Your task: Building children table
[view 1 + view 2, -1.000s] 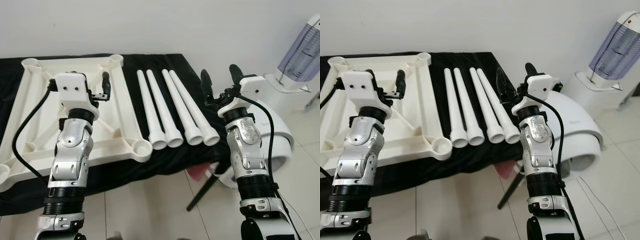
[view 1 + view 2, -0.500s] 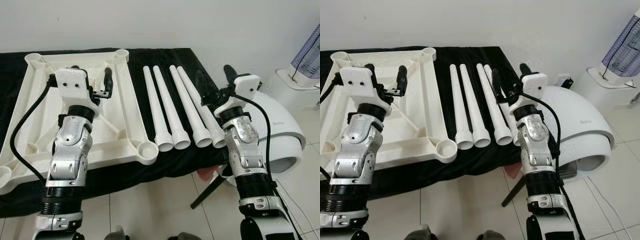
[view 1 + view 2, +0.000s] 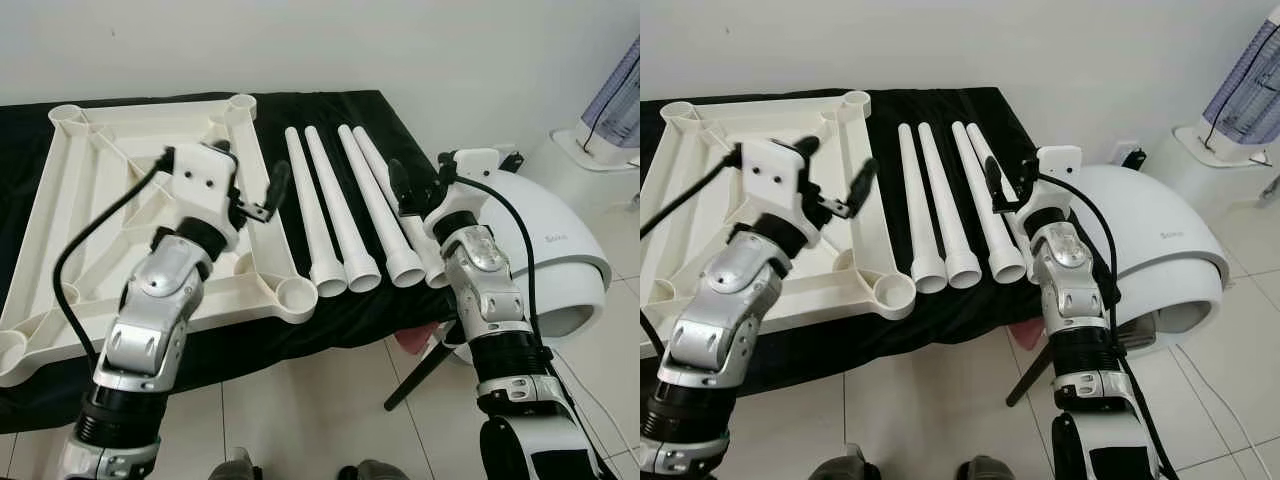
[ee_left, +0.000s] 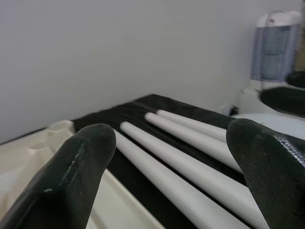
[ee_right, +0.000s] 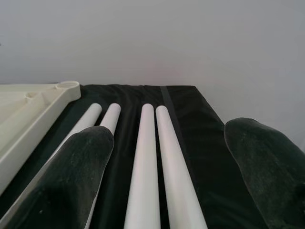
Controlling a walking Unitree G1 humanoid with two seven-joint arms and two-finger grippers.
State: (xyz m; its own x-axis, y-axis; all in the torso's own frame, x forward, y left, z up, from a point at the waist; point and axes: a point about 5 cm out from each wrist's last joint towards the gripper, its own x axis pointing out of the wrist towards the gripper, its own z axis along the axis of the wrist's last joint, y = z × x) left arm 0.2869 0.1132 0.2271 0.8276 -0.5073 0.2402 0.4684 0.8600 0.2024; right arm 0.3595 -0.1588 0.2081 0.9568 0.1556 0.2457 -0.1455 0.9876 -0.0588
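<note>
Table legs (image 3: 345, 215): four white tapered tubes, side by side on the black cloth (image 3: 380, 120), flared socket ends toward the robot, narrow tips toward the wall.
Long axis: runs straight ahead of the right gripper (image 3: 420, 178), in line with its fingers.
Right gripper: spread wide, empty, poised just over the two outermost legs near their flared ends; the nearer arm, by my judgement.
Left gripper (image 3: 252, 182): also wide, empty, above the tabletop's edge, legs just off to its right.
Tabletop (image 3: 90, 190): upturned, cream, with corner sockets (image 3: 293, 295), lying beside the legs on the left gripper's side.
</note>
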